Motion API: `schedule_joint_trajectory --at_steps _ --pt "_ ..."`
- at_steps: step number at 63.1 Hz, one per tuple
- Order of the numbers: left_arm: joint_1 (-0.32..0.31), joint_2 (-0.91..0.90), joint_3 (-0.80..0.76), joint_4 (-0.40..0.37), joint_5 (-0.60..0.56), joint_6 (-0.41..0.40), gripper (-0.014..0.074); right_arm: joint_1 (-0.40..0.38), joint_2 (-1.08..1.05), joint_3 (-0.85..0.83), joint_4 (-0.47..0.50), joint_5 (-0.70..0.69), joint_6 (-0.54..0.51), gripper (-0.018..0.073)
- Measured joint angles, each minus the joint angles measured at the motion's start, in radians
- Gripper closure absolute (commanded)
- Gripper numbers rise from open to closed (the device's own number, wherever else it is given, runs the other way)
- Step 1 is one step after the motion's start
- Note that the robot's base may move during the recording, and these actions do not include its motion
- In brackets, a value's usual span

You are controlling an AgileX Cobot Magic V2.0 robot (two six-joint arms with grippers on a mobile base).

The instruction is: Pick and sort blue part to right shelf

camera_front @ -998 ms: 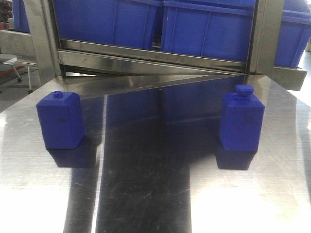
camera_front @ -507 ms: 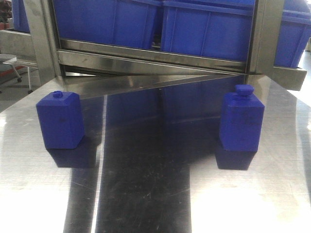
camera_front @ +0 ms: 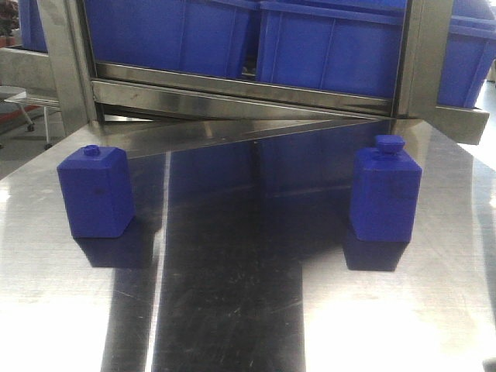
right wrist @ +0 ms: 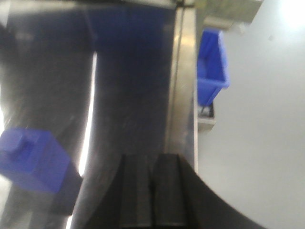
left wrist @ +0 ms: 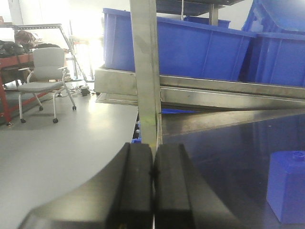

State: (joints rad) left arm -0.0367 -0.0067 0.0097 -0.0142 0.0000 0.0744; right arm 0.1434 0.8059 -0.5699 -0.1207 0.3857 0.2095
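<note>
The shiny table (camera_front: 232, 325) has the part (camera_front: 385, 194) standing up on its right side. It sits left of the right gripper (right wrist: 152, 164), likely the nearer one. That and the left gripper (left wrist: 153, 157) are squeezed together, empty.

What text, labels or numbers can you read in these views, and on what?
None can be read. The blue part, the other blue block, the blue bins and the right shelf show no lettering or labels. The right wrist view is too blurred to rule out fine print.
</note>
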Motion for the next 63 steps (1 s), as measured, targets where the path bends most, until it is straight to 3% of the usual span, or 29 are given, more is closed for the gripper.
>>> schedule_joint_trajectory --at_steps 10,22,35,46,63 --pt "0.0 0.0 0.0 0.0 0.0 0.0 0.0462 0.076 0.117 -0.065 0.0 0.08 0.111 -0.0081" --pt "0.0 0.0 0.0 0.0 0.0 0.0 0.0462 0.145 0.268 -0.187 0.0 0.231 0.198 -0.0054" --pt "0.0 0.0 0.0 0.0 0.0 0.0 0.0462 0.234 0.43 -0.393 0.005 0.454 0.209 -0.0054" --pt "0.0 0.0 0.0 0.0 0.0 0.0 0.0462 0.267 0.597 -0.591 0.073 0.643 0.219 -0.0054" --pt "0.0 0.0 0.0 0.0 0.0 0.0 0.0462 0.323 0.821 -0.795 0.098 0.739 0.301 -0.0054"
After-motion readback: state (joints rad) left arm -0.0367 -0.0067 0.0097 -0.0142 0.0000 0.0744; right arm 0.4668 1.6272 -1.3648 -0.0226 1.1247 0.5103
